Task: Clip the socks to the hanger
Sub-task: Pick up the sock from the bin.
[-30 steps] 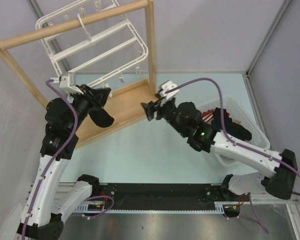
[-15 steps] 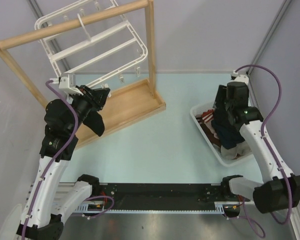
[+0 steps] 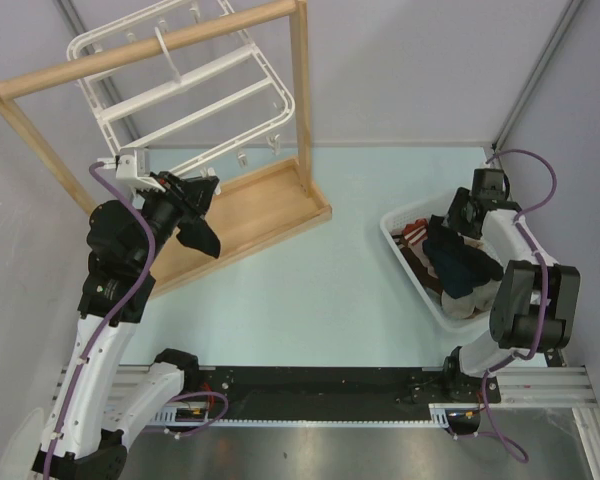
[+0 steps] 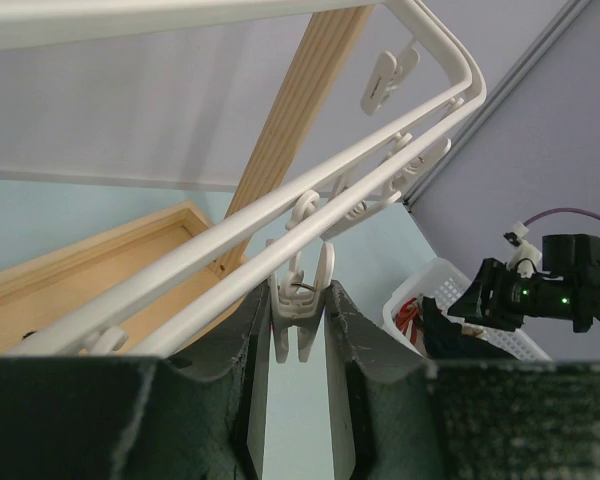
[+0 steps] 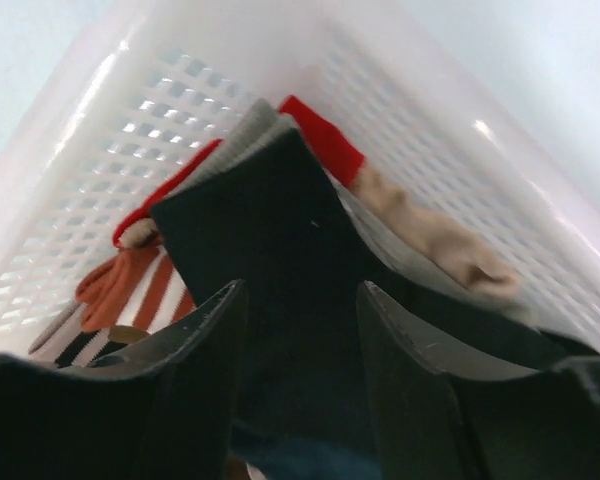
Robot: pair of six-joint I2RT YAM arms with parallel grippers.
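The white hanger [image 3: 195, 95] hangs tilted from the wooden stand. My left gripper [image 3: 208, 188] is up at its lower edge. In the left wrist view that gripper [image 4: 295, 297] is shut on a small white clip [image 4: 298, 325] dangling from a hanger bar [image 4: 380, 140]. A black sock [image 3: 200, 235] hangs below it; how it is held is hidden. My right gripper [image 3: 458, 216] reaches into the white basket [image 3: 412, 268]. In the right wrist view its jaws [image 5: 300, 290] stand apart over a black sock [image 5: 270, 220] lying on dark navy socks [image 3: 462, 268].
The wooden stand's base tray [image 3: 250, 205] and upright post [image 3: 300, 100] stand at the back left. The basket wall [image 5: 180, 110] encloses red-and-white striped, grey and beige garments [image 5: 130, 290] beside the socks. More clips [image 4: 390, 80] dangle along the hanger's rim.
My right arm has swung from beside the stand over to the basket at the right and dipped into it, its jaws narrowing. The left gripper has stayed on the clip.
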